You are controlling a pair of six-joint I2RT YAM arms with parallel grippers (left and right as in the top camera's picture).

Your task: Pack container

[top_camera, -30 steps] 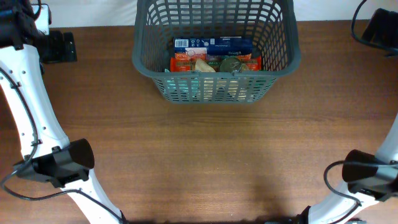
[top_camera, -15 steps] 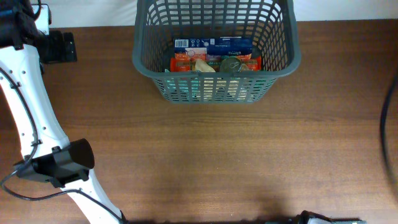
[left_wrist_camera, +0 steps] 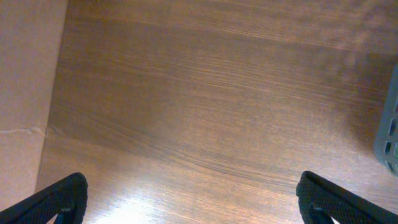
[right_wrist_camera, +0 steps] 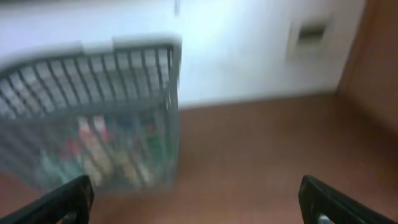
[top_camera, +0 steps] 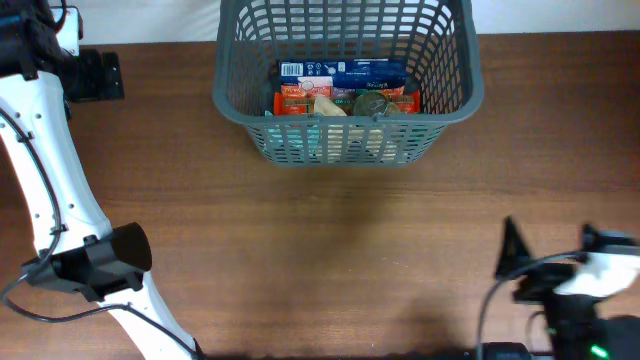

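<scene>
The container [top_camera: 345,119], a dark grey lattice basket, stands at the back middle of the table. Inside it lie a blue box [top_camera: 356,71], an orange-red packet [top_camera: 297,101], a beige item [top_camera: 328,104] and a round greenish lid [top_camera: 371,102]. My left gripper [top_camera: 105,75] is at the far left back, well clear of the basket. In the left wrist view this gripper [left_wrist_camera: 193,199] is open over bare wood, with a basket corner [left_wrist_camera: 388,143] at the right edge. My right gripper [top_camera: 552,240] is high above the table at the front right, blurred. It [right_wrist_camera: 196,196] is open and empty, facing the basket [right_wrist_camera: 93,99].
The brown wooden table [top_camera: 330,260] stretches in front of the basket. Its left edge [left_wrist_camera: 56,93] shows in the left wrist view, with floor beyond. A white wall [right_wrist_camera: 249,50] stands behind the table. The left arm's white links [top_camera: 45,180] run along the left side.
The right arm left the right edge, dropped out of the overhead view, and has come back at the front right, still blurred. The left arm and basket have not moved.
</scene>
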